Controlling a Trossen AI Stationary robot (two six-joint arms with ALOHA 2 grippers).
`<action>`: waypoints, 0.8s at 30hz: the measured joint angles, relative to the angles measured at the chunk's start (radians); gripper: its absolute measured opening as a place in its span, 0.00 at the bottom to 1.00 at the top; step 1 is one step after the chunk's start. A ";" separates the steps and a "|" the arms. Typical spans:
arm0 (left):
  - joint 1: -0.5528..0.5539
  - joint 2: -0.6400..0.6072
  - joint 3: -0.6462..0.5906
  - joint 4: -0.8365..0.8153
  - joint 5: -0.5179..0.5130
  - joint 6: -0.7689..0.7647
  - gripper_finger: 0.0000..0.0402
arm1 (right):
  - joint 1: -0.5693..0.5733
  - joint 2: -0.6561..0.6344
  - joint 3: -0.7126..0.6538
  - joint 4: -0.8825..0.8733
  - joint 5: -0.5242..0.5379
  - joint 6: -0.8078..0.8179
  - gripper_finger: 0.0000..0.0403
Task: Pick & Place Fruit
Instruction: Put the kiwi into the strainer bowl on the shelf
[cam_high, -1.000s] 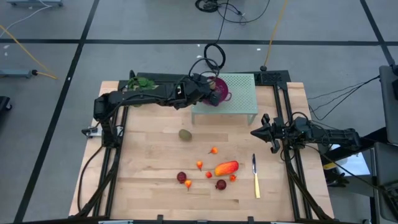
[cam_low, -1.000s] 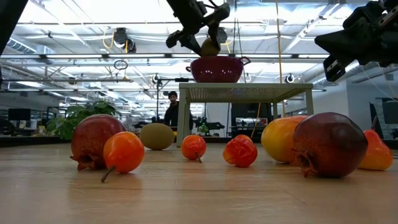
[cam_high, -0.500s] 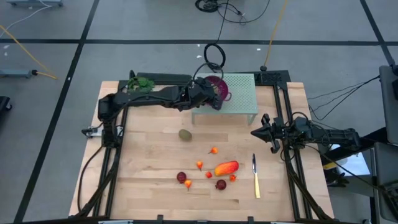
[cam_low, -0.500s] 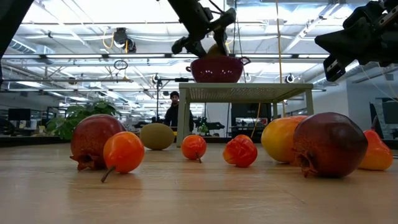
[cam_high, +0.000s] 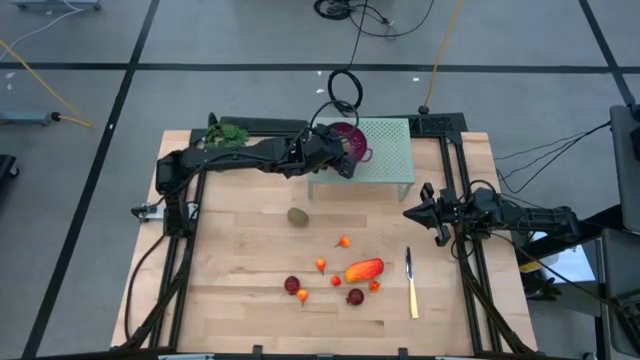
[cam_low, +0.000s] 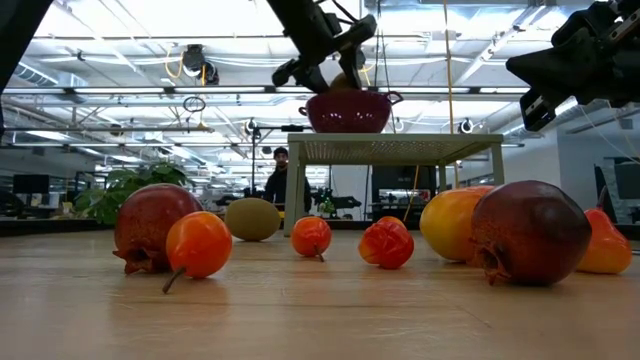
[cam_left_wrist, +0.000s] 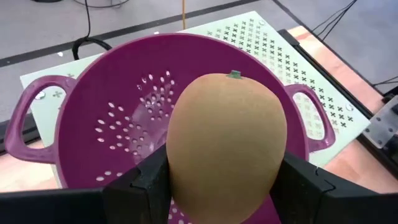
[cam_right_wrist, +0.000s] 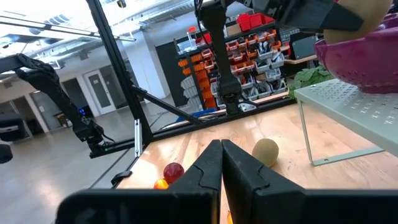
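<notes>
Fruit lies scattered on the pale wooden tabletop (cam_high: 240, 300), apart from one olive-brown oval piece (cam_left_wrist: 227, 143) clamped between the fingers of the left claw (cam_left_wrist: 219, 186), which holds it over the purple perforated colander (cam_left_wrist: 124, 118). That colander sits on the pale green perforated metal stand (cam_high: 385, 160) at the far edge of the tabletop. The right claw (cam_high: 410, 212) hangs above the right side, well apart from the fruit, its fingers pressed together on nothing. Near the middle lies the second olive-brown oval (cam_high: 297, 215). Nearer the front lies the elongated orange-red piece (cam_high: 364, 270), with two dark red balls (cam_high: 292, 285) (cam_high: 355, 296) and what look like five tiny orange-red fruits (cam_high: 344, 241) around it. A slim yellow-handled knife (cam_high: 411, 285) lies just right of them.
</notes>
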 joint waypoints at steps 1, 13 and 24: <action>0.002 0.000 0.000 -0.002 0.000 0.001 0.52 | 0.000 0.000 0.000 0.000 0.000 0.000 0.01; 0.037 0.000 0.000 -0.003 0.078 0.011 0.52 | 0.000 0.000 0.000 0.000 0.000 0.000 0.01; 0.041 -0.001 0.000 0.005 0.100 0.061 0.52 | 0.000 0.000 0.000 0.000 0.000 0.000 0.01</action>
